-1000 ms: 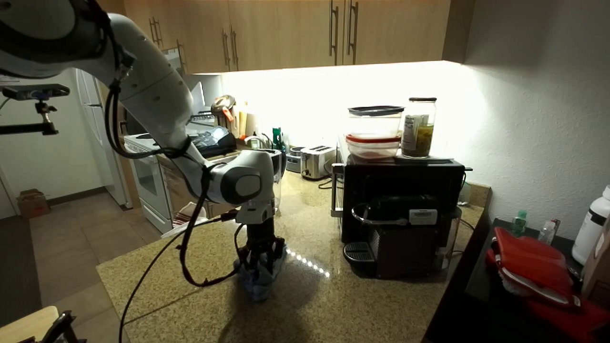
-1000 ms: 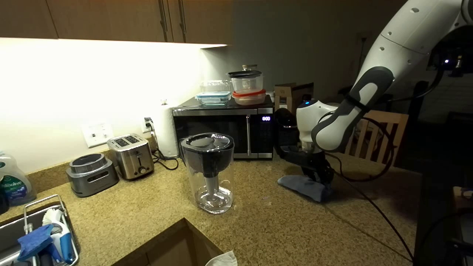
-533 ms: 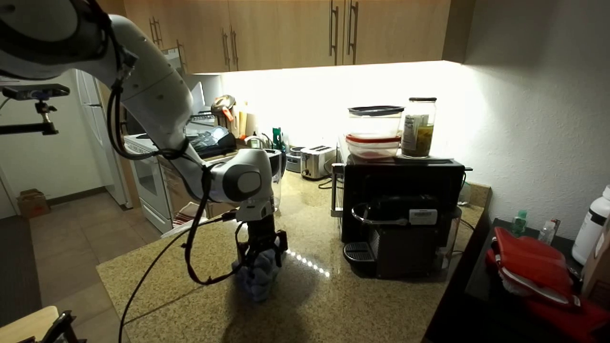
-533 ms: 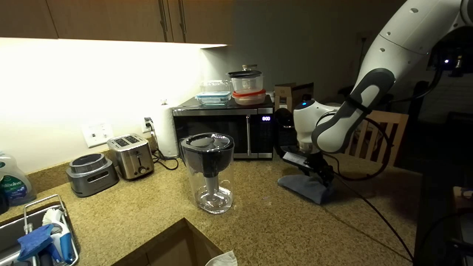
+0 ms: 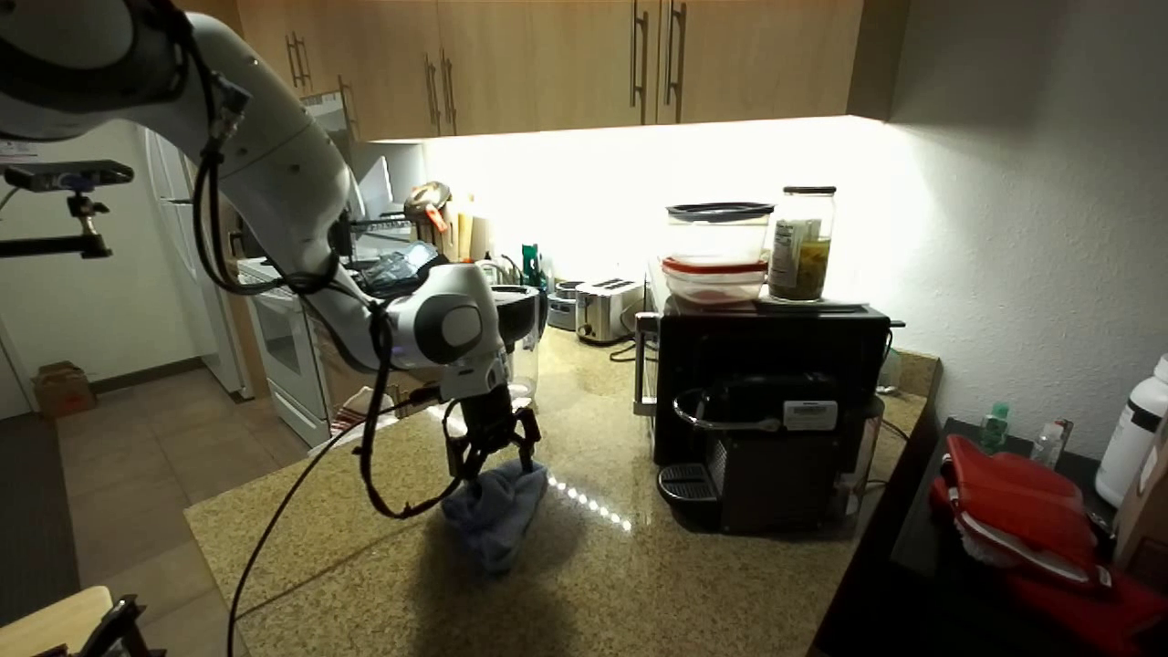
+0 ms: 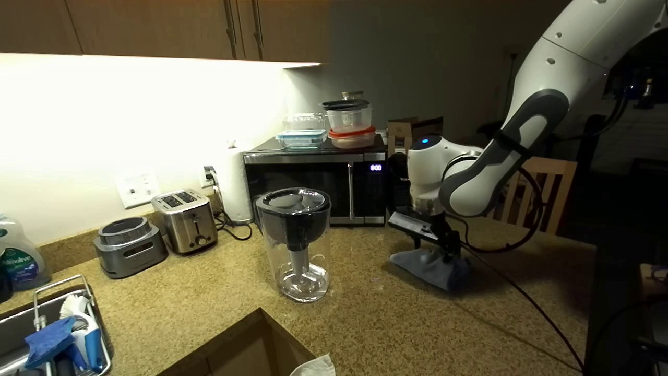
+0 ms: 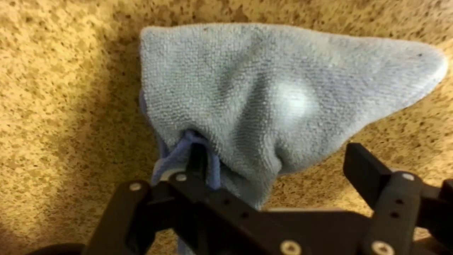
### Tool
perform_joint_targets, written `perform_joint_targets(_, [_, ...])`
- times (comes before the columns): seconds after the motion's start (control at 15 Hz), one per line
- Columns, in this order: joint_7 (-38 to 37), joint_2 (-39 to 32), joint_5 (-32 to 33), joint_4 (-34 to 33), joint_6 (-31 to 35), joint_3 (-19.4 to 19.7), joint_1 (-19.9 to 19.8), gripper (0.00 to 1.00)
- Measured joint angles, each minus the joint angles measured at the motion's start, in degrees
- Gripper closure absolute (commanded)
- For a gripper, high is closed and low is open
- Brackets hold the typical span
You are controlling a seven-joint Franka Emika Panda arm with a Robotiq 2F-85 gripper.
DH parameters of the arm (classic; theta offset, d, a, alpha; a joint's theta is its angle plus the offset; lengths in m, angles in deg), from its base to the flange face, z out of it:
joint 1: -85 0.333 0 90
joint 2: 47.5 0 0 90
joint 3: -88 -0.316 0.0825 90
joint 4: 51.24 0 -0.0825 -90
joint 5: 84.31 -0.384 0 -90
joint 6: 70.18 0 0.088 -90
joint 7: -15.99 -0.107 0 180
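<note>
1. Two black, jointed fingers (image 7: pixel 366 173) of my gripper (image 7: pixel 276 159) stand wide apart, reaching down at a crumpled grey-blue terry cloth (image 7: pixel 240 88).
2. In the wrist view, the finger at left dips into a fold of the cloth, and a bluer edge of the fabric arches over its tip. The finger at right stands beyond the cloth's edge, with speckled stone showing between them.
3. The cloth lies bunched on a tan, dark-speckled stone countertop (image 5: pixel 639 584), directly beneath my gripper; its narrow, rounded end points right in the wrist view.
4. My white, rounded arm (image 5: pixel 283 164) comes down from the upper left in an exterior view.
5. One tall, clear pitcher with a black lid (image 6: pixel 295 230) stands upright to the left of the cloth in an exterior view, apart from it.
6. Farther back there I see a black, boxy microwave with a steel handle (image 6: pixel 334 183). On top, a clear tub with a black lid (image 6: pixel 348 119) sits on a clear tub with a red lid (image 6: pixel 353 140).
7. A black coffee machine (image 5: pixel 776 474) stands right of the cloth in an exterior view, well apart from me.
8. At far left in an exterior view is a stainless-steel two-slot toaster (image 6: pixel 188 222), with a dark grey, round-topped appliance (image 6: pixel 130 253) just beside it.
</note>
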Motion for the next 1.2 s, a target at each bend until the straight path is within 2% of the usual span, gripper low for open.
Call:
perform_joint_targets(0.87, [0.5, 3.2, 1.3, 1.6, 1.9, -2.8, 0.7, 0.00])
perform_joint_targets(1.2, [7.5, 3.0, 1.2, 3.6, 4.2, -5.5, -1.0, 0.00])
